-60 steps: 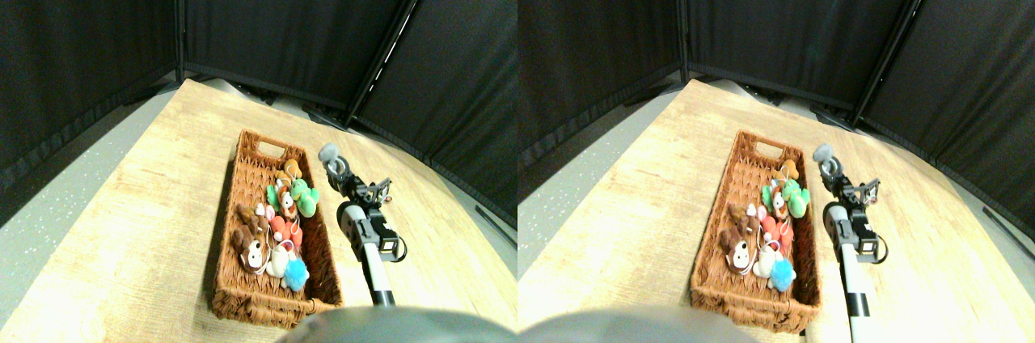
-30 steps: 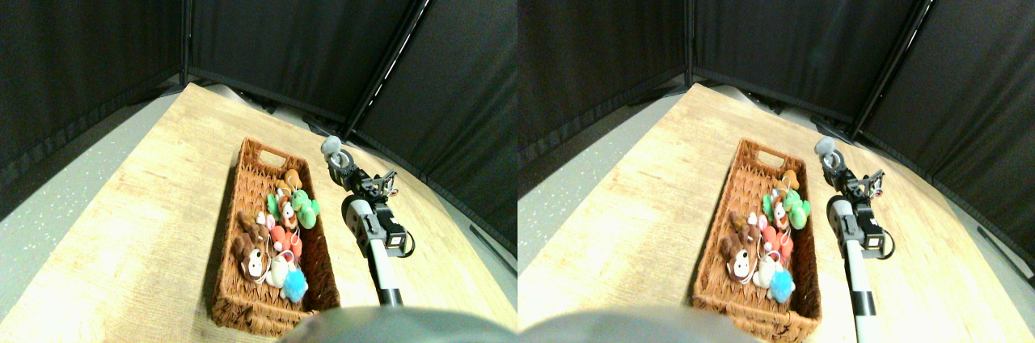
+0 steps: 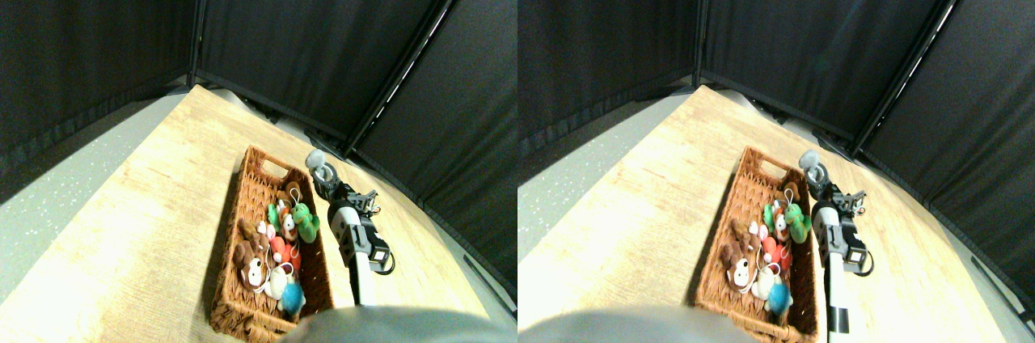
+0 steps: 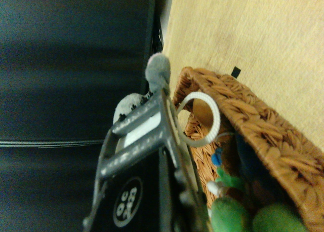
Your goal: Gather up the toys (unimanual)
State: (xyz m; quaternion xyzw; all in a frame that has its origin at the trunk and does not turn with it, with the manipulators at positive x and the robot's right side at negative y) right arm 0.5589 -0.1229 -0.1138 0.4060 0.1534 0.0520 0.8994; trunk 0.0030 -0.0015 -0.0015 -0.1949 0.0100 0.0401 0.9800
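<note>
Right gripper [image 3: 322, 171] hangs over the far right rim of the wicker basket [image 3: 229, 278], clamped on a grey toy [image 3: 314, 158] that sticks out past the jaw tips. One basket, long, on a wooden table [image 3: 137, 222]; bare table left and right of it, black curtains close behind. Inside: one brown-white toy [image 3: 252, 260], one green [image 3: 304, 220], one blue [image 3: 292, 298], several orange-red, count unclear. Only the wrist view shows the grey toy's white cord loop [image 4: 201, 119] curling over the rim.

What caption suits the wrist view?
Gripper carrying a grey toy over the basket rim.
</note>
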